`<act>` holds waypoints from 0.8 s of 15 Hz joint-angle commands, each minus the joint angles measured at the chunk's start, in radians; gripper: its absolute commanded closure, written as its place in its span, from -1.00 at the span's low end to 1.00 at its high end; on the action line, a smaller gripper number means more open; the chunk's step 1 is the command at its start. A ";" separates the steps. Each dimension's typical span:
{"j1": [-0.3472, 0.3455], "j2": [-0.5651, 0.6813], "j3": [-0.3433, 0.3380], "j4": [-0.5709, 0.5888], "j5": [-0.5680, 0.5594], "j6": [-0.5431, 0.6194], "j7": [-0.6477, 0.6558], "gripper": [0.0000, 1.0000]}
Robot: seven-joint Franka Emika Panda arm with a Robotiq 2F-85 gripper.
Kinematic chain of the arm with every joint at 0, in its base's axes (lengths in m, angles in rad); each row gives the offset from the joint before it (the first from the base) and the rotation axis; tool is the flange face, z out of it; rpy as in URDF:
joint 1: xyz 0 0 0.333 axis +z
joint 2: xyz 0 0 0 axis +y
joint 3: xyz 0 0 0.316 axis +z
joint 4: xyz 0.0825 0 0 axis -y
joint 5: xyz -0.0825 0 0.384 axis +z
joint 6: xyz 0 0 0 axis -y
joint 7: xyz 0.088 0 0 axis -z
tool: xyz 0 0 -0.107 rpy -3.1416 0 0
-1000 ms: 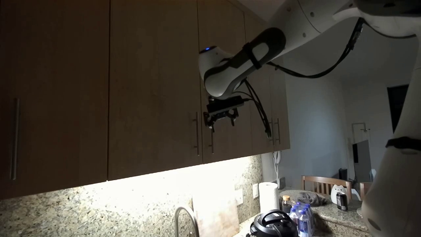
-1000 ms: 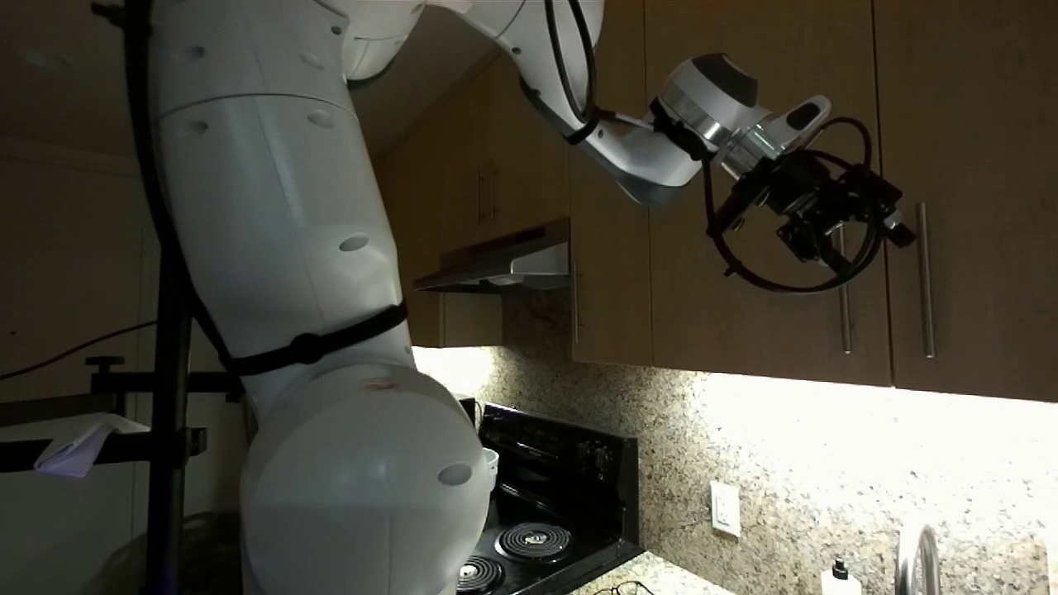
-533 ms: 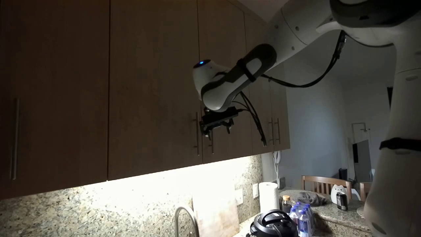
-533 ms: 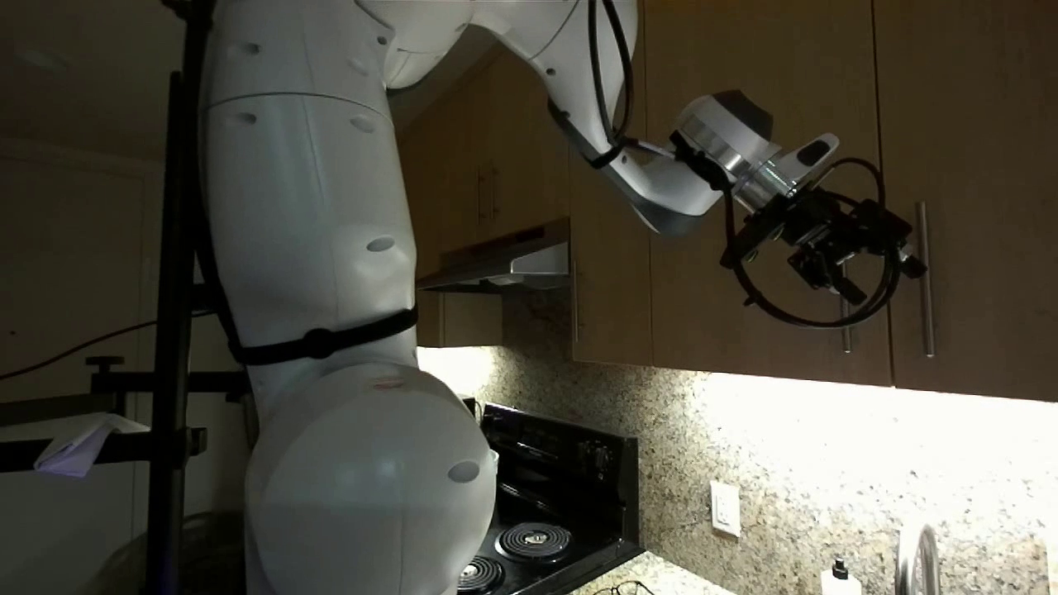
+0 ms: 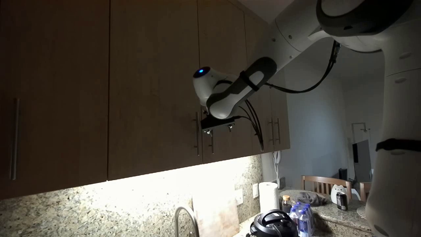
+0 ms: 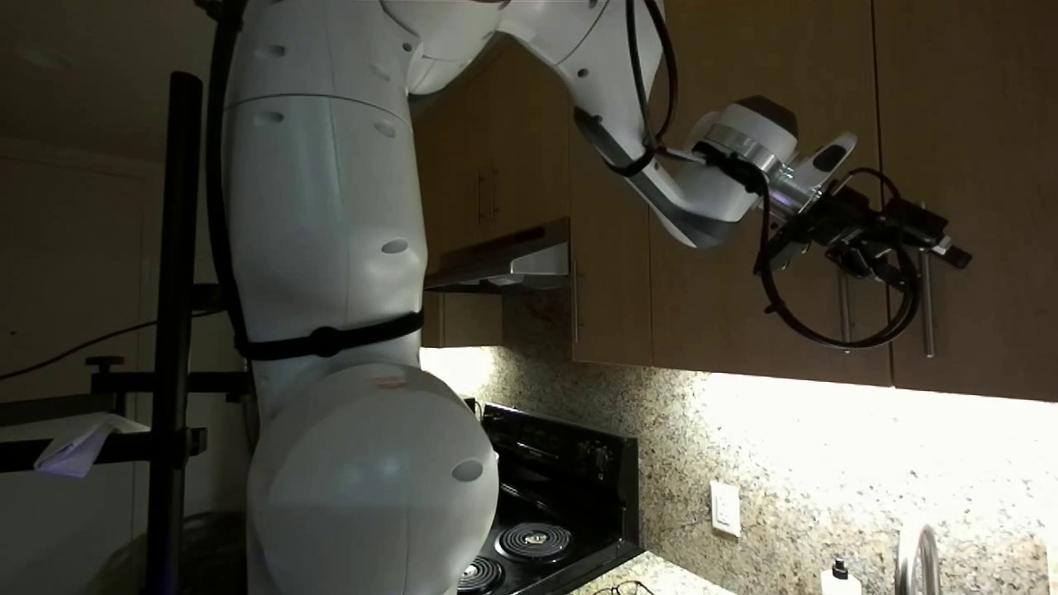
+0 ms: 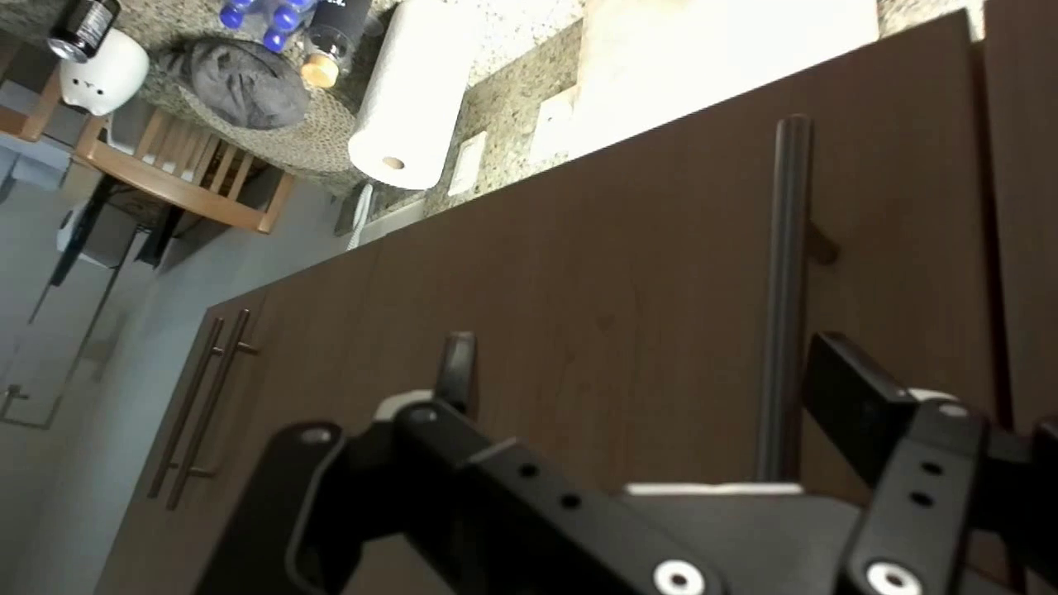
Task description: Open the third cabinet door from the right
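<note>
The third cabinet door from the right is plain brown wood and stands closed. It shows in both exterior views (image 5: 225, 52) (image 6: 984, 140) and fills the middle of the wrist view (image 7: 612, 314). Its vertical metal bar handle (image 7: 789, 281) shows in the wrist view; its lower part also shows in the exterior views (image 5: 212, 144) (image 6: 927, 318). My gripper (image 7: 653, 380) is open and empty in front of the door. In the wrist view the handle runs between the fingers, close beside the right-hand finger (image 7: 855, 405). The gripper (image 5: 218, 129) (image 6: 927, 267) covers the handle's upper part in both exterior views.
The neighbouring door's handle (image 5: 197, 133) is just beside this one. Two more handles (image 5: 275, 131) are at the cabinet's far end. Below are a faucet (image 5: 185, 214), black cooker (image 5: 274, 223), paper towel roll (image 5: 268, 197) and bottles (image 5: 302, 217). A cable loop (image 6: 835, 340) hangs at the wrist.
My gripper has moved down to handle height and, in an exterior view, to the right towards the handle. The wrist has tilted so the fingers point more towards the door. The door has not moved.
</note>
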 commanded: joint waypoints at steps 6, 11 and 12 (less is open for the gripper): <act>0.051 0.037 -0.046 0.010 -0.170 0.039 0.237 -1.00; 0.061 0.061 -0.063 0.032 -0.283 0.030 0.345 -1.00; 0.063 0.068 -0.067 0.036 -0.292 0.028 0.354 -1.00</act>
